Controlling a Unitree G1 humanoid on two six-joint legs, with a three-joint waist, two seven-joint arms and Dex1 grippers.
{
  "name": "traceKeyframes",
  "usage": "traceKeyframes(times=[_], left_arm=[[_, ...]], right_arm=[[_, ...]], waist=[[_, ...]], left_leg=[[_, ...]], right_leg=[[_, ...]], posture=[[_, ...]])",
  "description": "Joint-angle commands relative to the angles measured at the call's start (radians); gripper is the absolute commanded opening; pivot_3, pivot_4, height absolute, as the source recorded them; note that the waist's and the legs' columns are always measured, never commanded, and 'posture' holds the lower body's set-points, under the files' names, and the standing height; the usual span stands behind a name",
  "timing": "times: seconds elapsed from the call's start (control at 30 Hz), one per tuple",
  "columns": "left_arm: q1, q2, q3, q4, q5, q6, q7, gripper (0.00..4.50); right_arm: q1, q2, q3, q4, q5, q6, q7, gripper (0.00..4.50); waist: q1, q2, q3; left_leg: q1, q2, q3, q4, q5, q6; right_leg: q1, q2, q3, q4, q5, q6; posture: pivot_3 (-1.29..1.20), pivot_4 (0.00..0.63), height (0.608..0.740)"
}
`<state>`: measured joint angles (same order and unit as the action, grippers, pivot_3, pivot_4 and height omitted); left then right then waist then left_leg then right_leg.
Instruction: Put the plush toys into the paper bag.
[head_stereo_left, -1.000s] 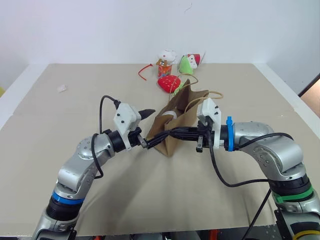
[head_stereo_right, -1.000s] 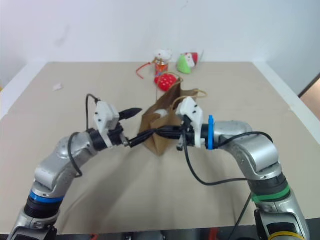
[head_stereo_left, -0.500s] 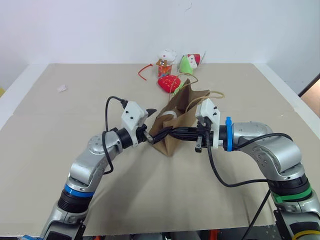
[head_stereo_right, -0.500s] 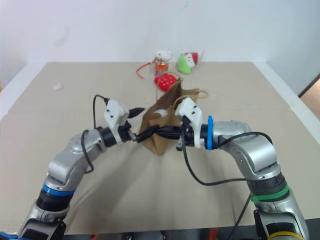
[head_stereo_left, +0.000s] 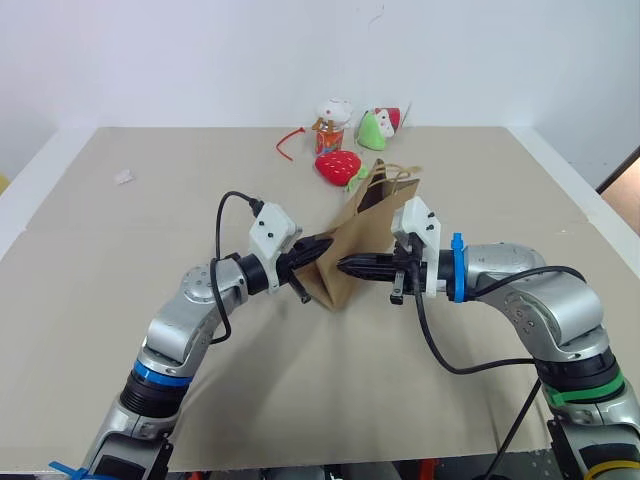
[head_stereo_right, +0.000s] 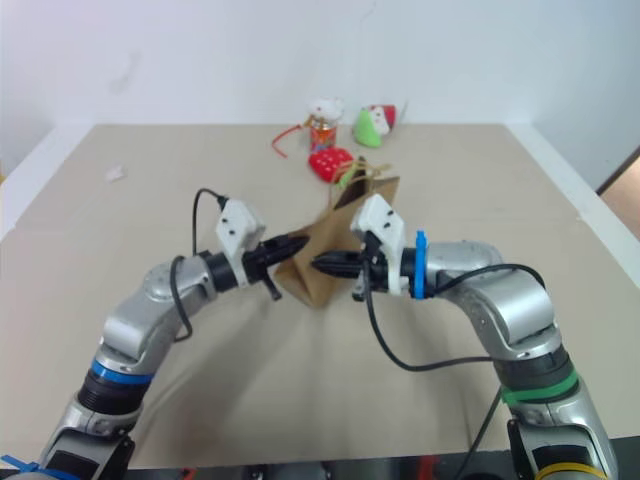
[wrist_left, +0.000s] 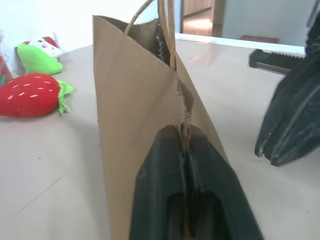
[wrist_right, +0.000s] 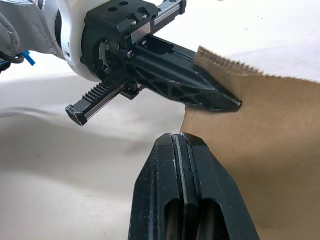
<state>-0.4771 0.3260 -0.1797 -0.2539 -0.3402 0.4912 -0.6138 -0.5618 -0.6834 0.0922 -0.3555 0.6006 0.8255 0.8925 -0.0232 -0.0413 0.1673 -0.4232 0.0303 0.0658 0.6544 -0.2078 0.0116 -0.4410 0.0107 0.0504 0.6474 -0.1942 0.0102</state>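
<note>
Bag (head_stereo_left: 360, 245) first: our left gripper (wrist_left: 185, 150) has its two fingers pressed together on the near folded edge of it, the brown paper pinched between the black pads, as our left wrist view shows plainly. Our right gripper (wrist_right: 182, 150) has its fingers closed flat against each other with nothing between them that we can see; its tips sit just beside the bag's other face, and we cannot tell whether they touch the paper. So the two grippers point at each other from either side, with the bag between them near the middle of the table (head_stereo_left: 150, 200). With the left side pinched, the bag looks flattened, its mouth narrowed to a slit, and it leans up and away from us, its thin cord handles (head_stereo_left: 395, 172) looping off the far top edge. Farther out, toward the back of the table, lie the toys: a red strawberry (head_stereo_left: 338, 166) just behind the bag, a green-and-white plush (head_stereo_left: 376, 126) and a white plush with an orange middle (head_stereo_left: 331, 124) near the wall, well apart from both grippers. A thin red cord (head_stereo_left: 289, 142) curls beside the white plush, and a small pale scrap (head_stereo_left: 124, 177) lies far off on our left.
</note>
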Motion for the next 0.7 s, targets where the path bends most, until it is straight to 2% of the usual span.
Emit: traceKeyframes(times=[0.03,0.07,0.23,0.27,0.37,0.53,0.7], left_arm=[[-0.024,0.042,0.032,0.029,0.008,-0.054,-0.056,0.0],[-0.028,0.058,0.033,0.042,0.012,-0.072,-0.078,0.0],[-0.081,0.134,0.083,0.17,-0.024,-0.191,-0.252,0.0],[-0.094,0.146,0.098,0.198,-0.049,-0.208,-0.303,0.0],[-0.131,0.164,0.137,0.27,-0.105,-0.247,-0.411,0.0],[-0.159,0.261,0.134,0.315,-0.139,-0.284,-0.651,0.0],[-0.153,0.314,0.136,0.241,-0.176,-0.279,-0.769,0.0]], right_arm=[[-0.076,-0.03,-0.145,-0.013,0.136,0.054,0.039,0.66],[-0.097,-0.052,-0.173,-0.004,0.163,0.065,0.062,0.89],[-0.254,-0.203,-0.305,0.154,0.288,0.112,0.224,2.87],[-0.264,-0.228,-0.307,0.183,0.281,0.095,0.259,3.44],[-0.262,-0.282,-0.281,0.223,0.236,0.035,0.346,4.48],[-0.234,-0.32,-0.242,0.259,0.169,-0.057,0.444,4.48],[-0.248,-0.333,-0.234,0.301,0.141,-0.093,0.484,4.48]], waist=[[0.0,0.0,0.0],[0.0,0.0,0.0],[0.0,0.001,0.0],[0.0,0.001,0.0],[-0.001,0.0,0.0],[-0.001,0.001,0.001],[0.0,0.001,0.001]], left_leg=[[0.0,0.0,0.0,0.0,0.0,0.0],[0.0,0.0,0.0,0.0,0.0,0.0],[0.0,0.0,0.0,0.0,0.0,0.0],[0.001,0.0,0.001,0.0,0.0,0.0],[0.001,0.001,0.0,-0.001,0.0,0.001],[0.0,0.001,0.001,-0.002,-0.001,0.001],[-0.001,0.0,0.001,-0.002,-0.002,0.001]], right_leg=[[0.0,0.0,0.0,0.0,0.0,0.0],[0.0,0.0,0.0,0.0,0.0,0.0],[0.0,0.0,0.0,0.0,-0.002,-0.005],[0.0,0.0,0.0,0.0,-0.003,-0.006],[0.0,0.0,-0.001,0.0,-0.004,-0.007],[-0.002,0.0,-0.001,0.0,-0.003,-0.005],[-0.002,-0.001,-0.001,0.0,-0.004,-0.004]], posture=[[0.0,0.15,0.74],[0.0,0.15,0.74],[0.0,0.15,0.74],[0.0,0.15,0.74],[0.0,0.15,0.74],[0.0,0.15,0.74],[0.0,0.15,0.74]])
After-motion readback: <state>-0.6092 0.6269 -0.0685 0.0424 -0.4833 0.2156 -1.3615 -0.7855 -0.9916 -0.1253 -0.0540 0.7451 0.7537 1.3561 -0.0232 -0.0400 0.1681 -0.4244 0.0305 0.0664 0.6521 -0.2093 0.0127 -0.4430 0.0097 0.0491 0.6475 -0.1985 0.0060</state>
